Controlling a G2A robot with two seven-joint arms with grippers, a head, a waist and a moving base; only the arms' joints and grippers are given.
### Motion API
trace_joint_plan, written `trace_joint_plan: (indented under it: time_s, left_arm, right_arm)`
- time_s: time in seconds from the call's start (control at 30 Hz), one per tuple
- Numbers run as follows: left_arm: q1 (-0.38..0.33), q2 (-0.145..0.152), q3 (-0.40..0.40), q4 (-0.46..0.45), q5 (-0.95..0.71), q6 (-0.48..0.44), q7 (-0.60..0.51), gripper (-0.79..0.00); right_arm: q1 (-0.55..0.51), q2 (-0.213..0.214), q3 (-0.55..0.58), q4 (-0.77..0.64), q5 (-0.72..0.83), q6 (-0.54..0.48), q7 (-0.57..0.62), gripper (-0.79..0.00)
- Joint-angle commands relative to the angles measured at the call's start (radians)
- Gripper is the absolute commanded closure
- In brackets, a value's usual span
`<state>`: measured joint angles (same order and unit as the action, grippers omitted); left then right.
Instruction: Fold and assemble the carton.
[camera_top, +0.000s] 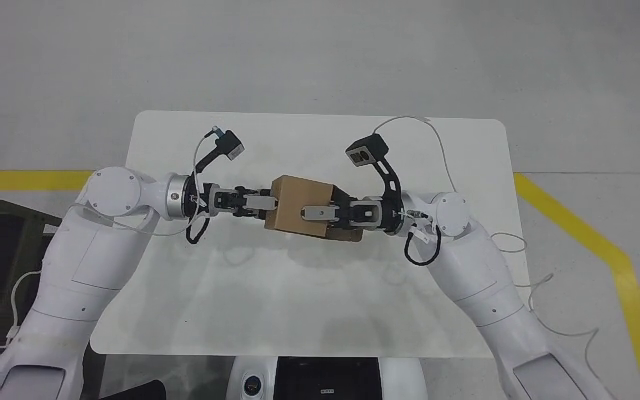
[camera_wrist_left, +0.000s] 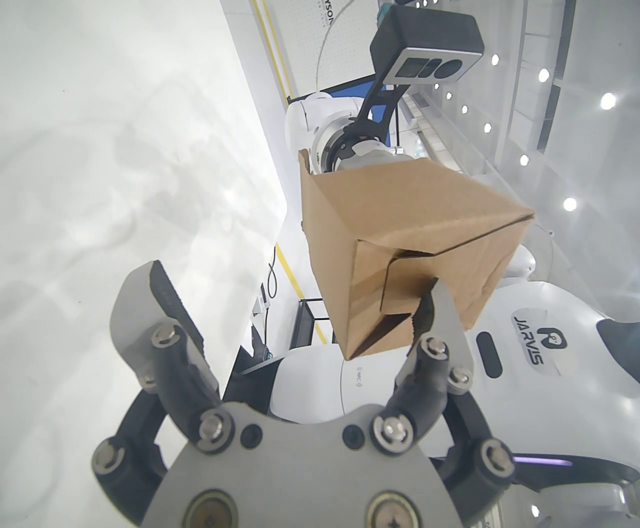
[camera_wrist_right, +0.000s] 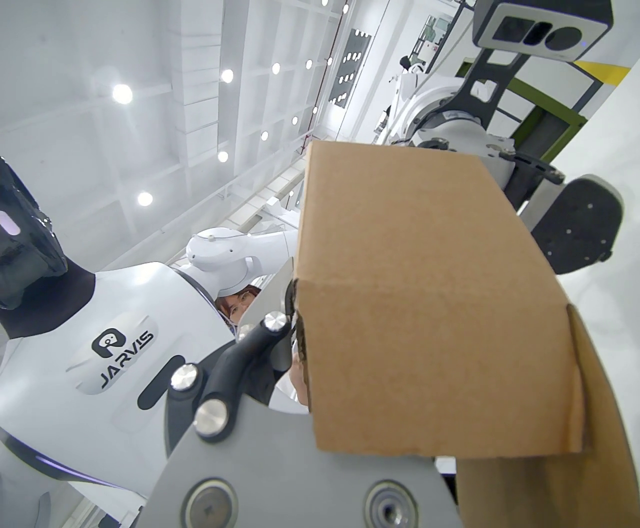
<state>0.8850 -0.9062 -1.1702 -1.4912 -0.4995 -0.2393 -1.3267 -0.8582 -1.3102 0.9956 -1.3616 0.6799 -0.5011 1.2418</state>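
Cardboard carton (camera_top: 292, 198) clamped in the right jaws; left jaws spread wide at its end.

Noted dark lettering on white wall panel (camera_wrist_left: 325, 30) in room behind, cut off at left wrist view's edge, too partial to give as whole word. Made out no print, label or number on brown carton (camera_wrist_left: 415, 235) faces. Found none on white bench (camera_top: 300, 135) either.

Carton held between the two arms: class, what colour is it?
The carton is plain brown cardboard, clearest in the left wrist view.
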Motion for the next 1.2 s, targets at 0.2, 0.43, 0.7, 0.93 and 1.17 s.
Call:
trace_joint_plan:
  time_s: [0.2,0.43,0.7,0.93,1.17]
  left_arm:
    - [-0.007,-0.007,0.023,0.003,-0.002,-0.001,0.005,-0.785]
    - [-0.016,-0.012,0.036,0.003,-0.007,0.000,0.003,-0.785]
    - [-0.022,-0.015,0.043,0.003,-0.006,-0.002,-0.002,-0.785]
    - [-0.025,-0.018,0.047,0.003,-0.005,-0.002,-0.004,-0.785]
    - [-0.027,-0.020,0.051,0.003,-0.002,-0.002,-0.005,-0.785]
  right_arm:
    - [-0.002,-0.001,0.004,-0.003,0.018,-0.005,0.008,0.000]
    - [-0.002,-0.003,0.006,-0.001,0.022,-0.005,0.014,0.000]
    - [-0.006,-0.003,0.011,-0.001,0.021,-0.003,0.015,0.000]
    - [-0.007,-0.003,0.013,0.001,0.020,-0.001,0.018,0.000]
    - [-0.007,-0.004,0.014,0.004,0.020,0.000,0.019,0.000]
